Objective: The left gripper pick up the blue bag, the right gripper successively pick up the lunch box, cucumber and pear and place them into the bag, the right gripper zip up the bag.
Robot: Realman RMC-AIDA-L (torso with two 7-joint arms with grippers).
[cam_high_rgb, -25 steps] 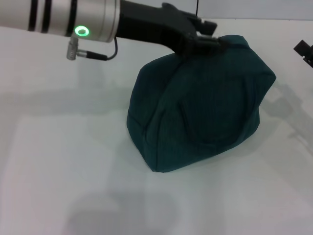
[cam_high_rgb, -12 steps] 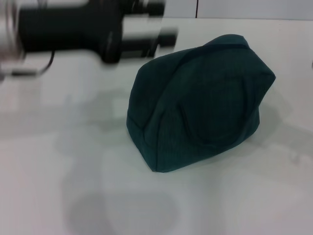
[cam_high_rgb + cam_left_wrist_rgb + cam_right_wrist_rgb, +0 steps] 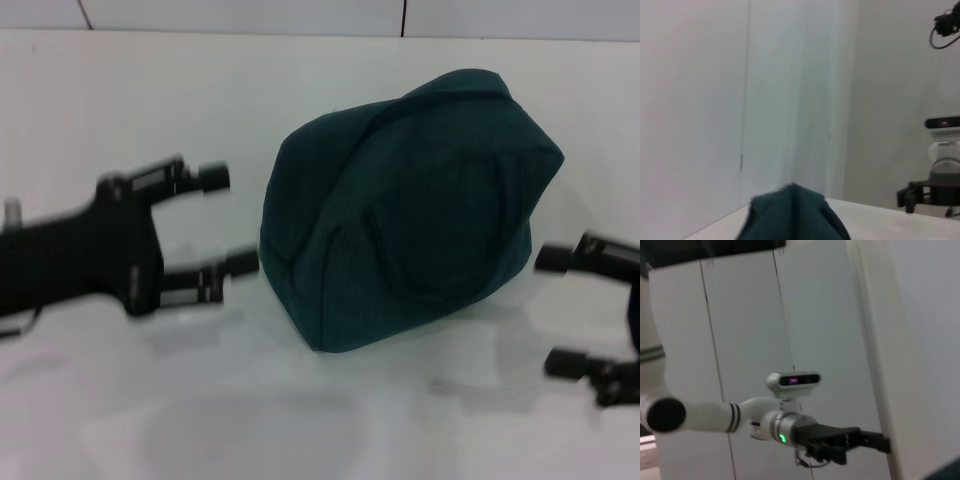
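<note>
So my left gripper [image 3: 225, 222] is off the top of the blue bag [image 3: 410, 215] now, dropped down to its 9 o'clock side, fingers spread and empty. My right gripper [image 3: 558, 312] has come into the head view at around 4 o'clock, fingers apart too.

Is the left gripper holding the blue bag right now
No: in the head view the left gripper is open beside the blue bag, with bare white table showing between its fingers.
</note>
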